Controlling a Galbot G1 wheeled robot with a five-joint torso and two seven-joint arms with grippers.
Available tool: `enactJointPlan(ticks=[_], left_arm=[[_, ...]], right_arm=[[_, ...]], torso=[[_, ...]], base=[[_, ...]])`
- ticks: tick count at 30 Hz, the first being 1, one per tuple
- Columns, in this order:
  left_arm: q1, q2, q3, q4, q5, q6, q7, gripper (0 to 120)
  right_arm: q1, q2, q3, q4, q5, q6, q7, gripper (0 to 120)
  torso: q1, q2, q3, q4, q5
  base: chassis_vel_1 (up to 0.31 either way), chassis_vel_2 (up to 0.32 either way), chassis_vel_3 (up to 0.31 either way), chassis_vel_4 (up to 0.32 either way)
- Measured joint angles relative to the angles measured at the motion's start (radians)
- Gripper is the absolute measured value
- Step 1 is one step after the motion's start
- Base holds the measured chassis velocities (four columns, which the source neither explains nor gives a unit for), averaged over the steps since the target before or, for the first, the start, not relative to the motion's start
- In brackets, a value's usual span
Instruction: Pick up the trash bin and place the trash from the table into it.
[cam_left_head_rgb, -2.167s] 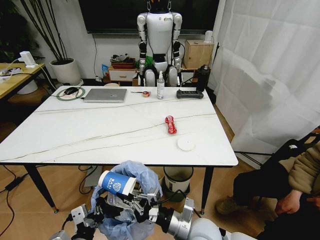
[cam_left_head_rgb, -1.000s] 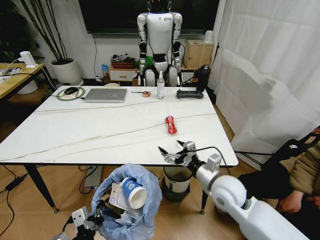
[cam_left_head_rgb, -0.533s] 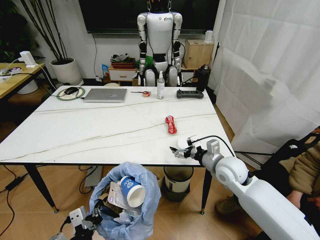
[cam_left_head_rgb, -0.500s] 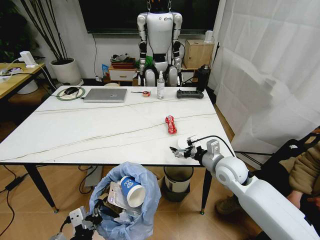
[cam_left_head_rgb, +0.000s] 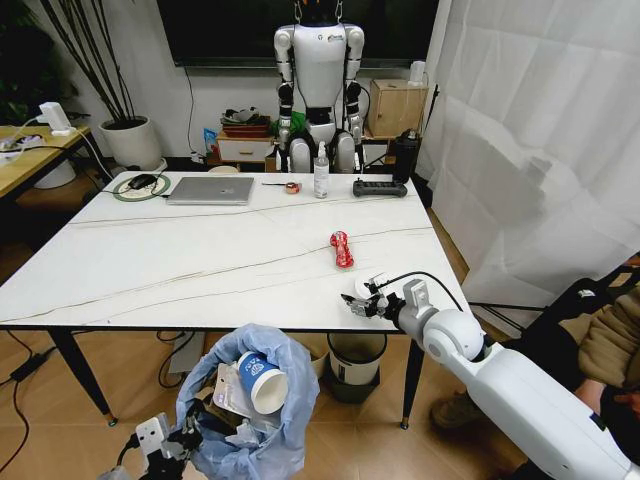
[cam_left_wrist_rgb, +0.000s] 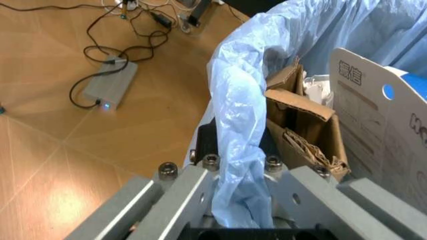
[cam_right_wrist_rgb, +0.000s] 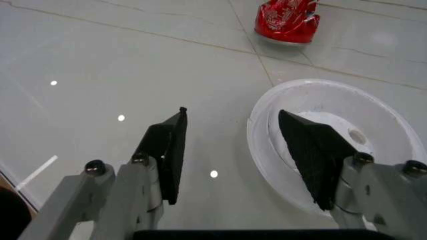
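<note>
The bin (cam_left_head_rgb: 250, 405), its crinkly blue bag stuffed with a blue-white cup (cam_left_head_rgb: 258, 381) and cardboard (cam_left_wrist_rgb: 300, 125), hangs below the counter's (cam_left_head_rgb: 200, 260) near edge, its rim clamped in the left pincer (cam_left_wrist_rgb: 237, 200). The right pincer (cam_right_wrist_rgb: 243, 150) spreads wide over a white lid (cam_right_wrist_rgb: 333, 145) at the near right. A crushed red can (cam_left_head_rgb: 342, 249) lies just beyond; a laptop (cam_left_head_rgb: 211, 190) sits far left.

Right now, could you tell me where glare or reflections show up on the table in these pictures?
In the right wrist view, small bright spots of ceiling light reflect off the glossy table between and to the left of the open jaws of the right gripper, beside the white lid. In the head view, the table shows a soft sheen, with no hard glare.
</note>
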Motion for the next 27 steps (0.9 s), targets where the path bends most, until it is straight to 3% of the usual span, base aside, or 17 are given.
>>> enactJointPlan(ticks=[11, 15, 21, 27], left_arm=[[-0.008, 0.011, -0.001, 0.008, -0.014, 0.006, -0.008, 0], [-0.011, 0.014, 0.000, 0.010, -0.016, 0.007, -0.009, 0], [-0.010, 0.019, 0.001, 0.011, -0.027, 0.011, -0.018, 0], [-0.008, 0.020, -0.001, 0.009, -0.052, 0.025, -0.049, 0]], right_arm=[[0.015, -0.005, -0.025, -0.035, -0.020, 0.004, -0.005, 9], [0.014, -0.005, -0.024, -0.037, -0.021, 0.008, -0.005, 0], [0.018, -0.006, -0.024, -0.030, 0.009, 0.032, -0.016, 0], [0.013, -0.004, -0.009, 0.040, 0.131, 0.128, -0.070, 0]], torso=[[0.000, 0.000, 0.000, 0.0000, 0.0000], [0.000, 0.000, 0.000, -0.0001, -0.0002], [0.000, 0.000, 0.000, -0.0001, 0.0000], [0.000, 0.000, 0.000, 0.0001, -0.0001]], base=[[0.000, 0.000, 0.000, 0.000], [0.000, 0.000, 0.000, 0.000], [0.000, 0.000, 0.000, 0.000], [0.000, 0.000, 0.000, 0.000]])
